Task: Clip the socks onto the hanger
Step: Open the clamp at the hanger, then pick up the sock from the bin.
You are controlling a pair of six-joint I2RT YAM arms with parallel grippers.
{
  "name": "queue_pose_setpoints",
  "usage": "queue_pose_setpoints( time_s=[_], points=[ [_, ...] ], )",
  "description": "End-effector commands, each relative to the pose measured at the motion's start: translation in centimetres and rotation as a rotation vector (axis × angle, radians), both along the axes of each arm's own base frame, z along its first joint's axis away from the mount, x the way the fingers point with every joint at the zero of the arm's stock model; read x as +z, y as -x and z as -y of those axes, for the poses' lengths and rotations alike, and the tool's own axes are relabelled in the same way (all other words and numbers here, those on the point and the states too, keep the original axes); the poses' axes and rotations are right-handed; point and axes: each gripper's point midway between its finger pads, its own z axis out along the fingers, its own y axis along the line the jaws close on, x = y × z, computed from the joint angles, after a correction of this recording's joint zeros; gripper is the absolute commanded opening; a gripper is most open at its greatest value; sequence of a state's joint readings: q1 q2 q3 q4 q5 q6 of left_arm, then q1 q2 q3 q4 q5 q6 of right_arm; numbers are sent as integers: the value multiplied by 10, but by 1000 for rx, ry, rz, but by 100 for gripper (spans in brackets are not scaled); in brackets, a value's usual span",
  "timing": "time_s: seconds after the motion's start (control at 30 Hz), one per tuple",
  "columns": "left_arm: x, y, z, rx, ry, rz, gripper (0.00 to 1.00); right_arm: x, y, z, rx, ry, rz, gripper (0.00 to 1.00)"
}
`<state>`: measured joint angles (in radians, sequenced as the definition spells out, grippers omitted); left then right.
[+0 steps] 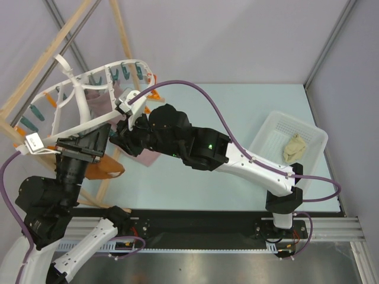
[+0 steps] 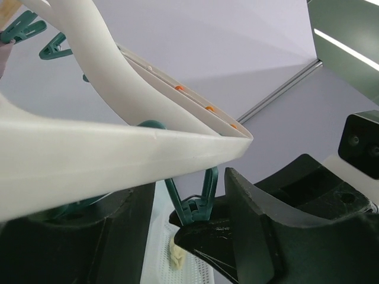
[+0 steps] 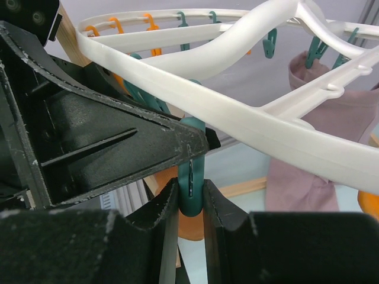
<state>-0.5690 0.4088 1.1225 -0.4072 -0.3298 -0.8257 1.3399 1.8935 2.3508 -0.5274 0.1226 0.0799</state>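
The white oval hanger (image 1: 81,97) with teal and orange pegs hangs at the far left. It also shows in the left wrist view (image 2: 118,154) and the right wrist view (image 3: 266,130). My left gripper (image 1: 87,141) is closing just under the hanger's near rim, which lies across its fingertips (image 2: 189,177). My right gripper (image 1: 120,137) is shut on a teal peg (image 3: 191,177) under the rim, its jaws (image 3: 191,192) pinching the peg's lower, clamping end. The same peg shows in the left wrist view (image 2: 198,201). One cream sock (image 1: 295,148) lies crumpled in the basket, also visible in the left wrist view (image 2: 176,254). No sock is in either gripper.
A white perforated basket (image 1: 273,125) stands at the right of the table. A mauve-pink cloth (image 3: 308,177) hangs from the hanger. An orange-brown cloth (image 1: 108,168) hangs lower, by the left arm. A wooden rack (image 1: 41,62) carries the hanger.
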Motion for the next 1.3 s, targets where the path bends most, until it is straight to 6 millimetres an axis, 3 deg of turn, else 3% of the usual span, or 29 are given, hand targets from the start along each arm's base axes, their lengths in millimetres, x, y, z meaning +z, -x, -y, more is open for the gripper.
queue_pose_setpoints(
  time_s=[0.0, 0.3, 0.37, 0.4, 0.47, 0.5, 0.57, 0.6, 0.73, 0.77, 0.8, 0.9, 0.93, 0.97, 1.0, 1.03, 1.1, 1.13, 1.17, 1.2, 1.23, 1.27],
  points=[
    [4, -7, 10, -19, -52, 15, 55, 26, 16, 7, 54, -58, 4, 0],
    [1, -8, 4, 11, -36, 15, 45, 24, 16, 5, 56, -52, 2, 0],
    [1, -9, 3, 17, -35, 18, 33, 24, 17, 5, 60, -52, 5, 0],
    [2, -9, 4, 15, -37, 20, 22, 23, 18, 5, 60, -51, 5, 0],
    [0, -11, 5, 14, -43, 7, 12, 24, 18, 4, 60, -52, 7, 0],
    [-1, -12, 5, 16, -45, 0, 0, 24, 18, 5, 59, -53, 7, 8],
    [0, -14, 5, 21, -49, -6, 0, 23, 17, 5, 53, -48, 8, 24],
    [-1, -14, 6, 19, -53, -7, 0, 22, 15, 5, 45, -46, 6, 42],
    [-2, -14, 5, 24, -61, -15, 0, 16, 11, 11, 16, -28, 0, 70],
    [-4, -14, 5, 24, -65, -19, 0, 23, 12, 20, 3, -42, -2, 75],
    [-6, -14, 5, 26, -63, -22, 0, 13, 10, 21, -6, -18, -10, 81],
    [-9, -15, 5, 28, -69, -30, 0, 22, 4, 48, -79, -31, -18, 85],
    [-9, -14, 4, 29, -66, -28, 0, 8, 2, 53, -101, 3, -27, 85],
    [-10, -14, 4, 28, -63, -29, 0, 8, -4, 63, -138, 2, -28, 85],
    [-10, -13, 3, 29, -64, -28, 0, 24, -3, 85, -162, -41, -37, 85],
    [-9, -12, 3, 30, -60, -25, 0, 2, -7, 90, -182, 3, -53, 84],
    [-10, -12, 1, 34, -60, -32, 0, 1, -20, 113, -235, -19, -70, 84],
    [-10, -12, 0, 38, -60, -32, 0, 17, -18, 139, -255, -76, -84, 84],
    [-11, -12, 1, 38, -60, -35, 0, -6, -27, 146, -304, -48, -94, 84],
    [-11, -12, 0, 39, -57, -36, 0, -8, -42, 162, -364, -59, -98, 83],
    [-11, -12, 1, 37, -57, -37, 0, 6, -45, 192, -415, -129, -116, 83],
    [-11, -11, 0, 38, -51, -37, 0, -4, -62, 212, -508, -126, -125, 83]
  ],
)
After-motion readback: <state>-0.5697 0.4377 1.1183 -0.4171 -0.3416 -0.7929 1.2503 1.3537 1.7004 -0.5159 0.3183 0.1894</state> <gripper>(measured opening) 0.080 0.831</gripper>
